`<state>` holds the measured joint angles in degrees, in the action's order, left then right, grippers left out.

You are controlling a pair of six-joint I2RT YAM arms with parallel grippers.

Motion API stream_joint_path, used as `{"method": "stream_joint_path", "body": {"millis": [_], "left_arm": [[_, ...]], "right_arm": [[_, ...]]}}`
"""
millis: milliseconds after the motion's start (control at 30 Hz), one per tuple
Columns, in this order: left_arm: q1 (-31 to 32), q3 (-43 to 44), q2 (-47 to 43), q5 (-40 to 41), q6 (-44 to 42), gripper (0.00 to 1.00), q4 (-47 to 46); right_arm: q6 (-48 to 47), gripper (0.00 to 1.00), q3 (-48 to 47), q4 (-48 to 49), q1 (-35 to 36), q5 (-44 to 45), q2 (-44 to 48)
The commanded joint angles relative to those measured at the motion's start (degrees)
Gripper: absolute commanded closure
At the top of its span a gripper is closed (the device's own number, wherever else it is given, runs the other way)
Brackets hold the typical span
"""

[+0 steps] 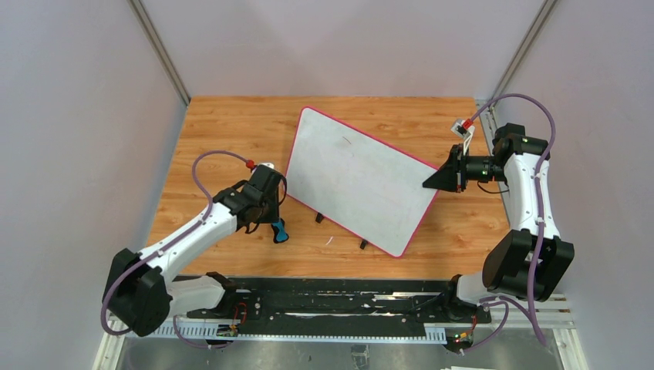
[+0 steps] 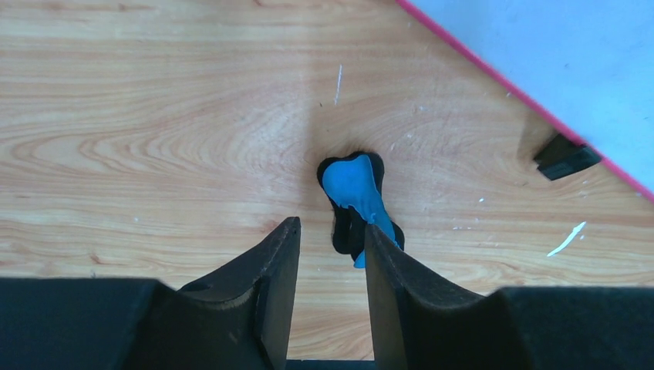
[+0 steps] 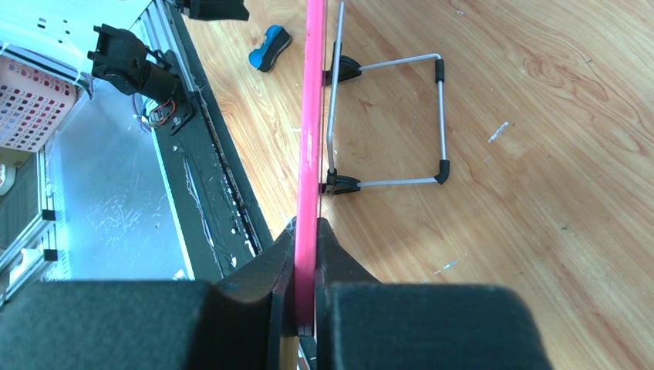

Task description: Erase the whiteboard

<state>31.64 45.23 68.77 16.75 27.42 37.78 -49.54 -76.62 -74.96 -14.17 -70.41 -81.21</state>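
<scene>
The whiteboard (image 1: 359, 181), white with a pink-red rim, stands tilted on the wooden table; a faint dark mark shows near its top. My right gripper (image 1: 430, 183) is shut on its right edge, and the right wrist view shows the pink rim (image 3: 312, 116) pinched between the jaws (image 3: 306, 231). A small blue-and-black eraser (image 1: 280, 231) lies on the table by the board's left edge. My left gripper (image 2: 332, 231) hovers over it, open, with the eraser's near end between the fingers. Most of the eraser (image 2: 355, 189) sits just beyond the tips, against the right finger (image 2: 385, 262).
The board's wire stand (image 3: 441, 116) and black feet (image 2: 565, 156) rest on the table. Small white scraps (image 2: 567, 239) lie on the wood. A black rail (image 1: 308, 304) runs along the near edge. Grey walls close in on three sides. A pink basket (image 3: 27, 100) sits beyond the table.
</scene>
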Motion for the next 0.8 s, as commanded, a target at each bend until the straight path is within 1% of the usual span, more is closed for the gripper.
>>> {"method": "stream_joint_path", "body": {"millis": [0,100,233,333,567,767], "left_arm": [[0.3,1.5,-4.3,5.4,1.8,0.59,-0.9],[0.3,1.6,-4.7,5.7,1.8,0.59,-1.3],[0.4,1.1,-4.1,5.2,2.4,0.59,-3.2],[0.3,0.4,-4.4,5.1,3.0,0.59,-4.8],[0.3,0.7,-6.9,7.7,2.5,0.59,-5.7],[0.2,0.9,-9.9,11.4,1.9,0.57,-4.2]], "right_arm": [[-0.2,0.88,-1.8,-3.2,1.0,-1.4,0.7],[0.3,0.80,-2.5,-3.2,0.8,-1.1,1.0],[1.1,0.65,-3.2,-3.2,0.8,-0.7,1.3],[1.6,0.59,-3.6,-3.2,0.7,-0.2,1.5],[2.3,0.56,-5.8,-3.3,-0.6,1.7,2.1],[3.2,0.54,-10.9,-4.0,-5.3,3.4,1.8]]}}
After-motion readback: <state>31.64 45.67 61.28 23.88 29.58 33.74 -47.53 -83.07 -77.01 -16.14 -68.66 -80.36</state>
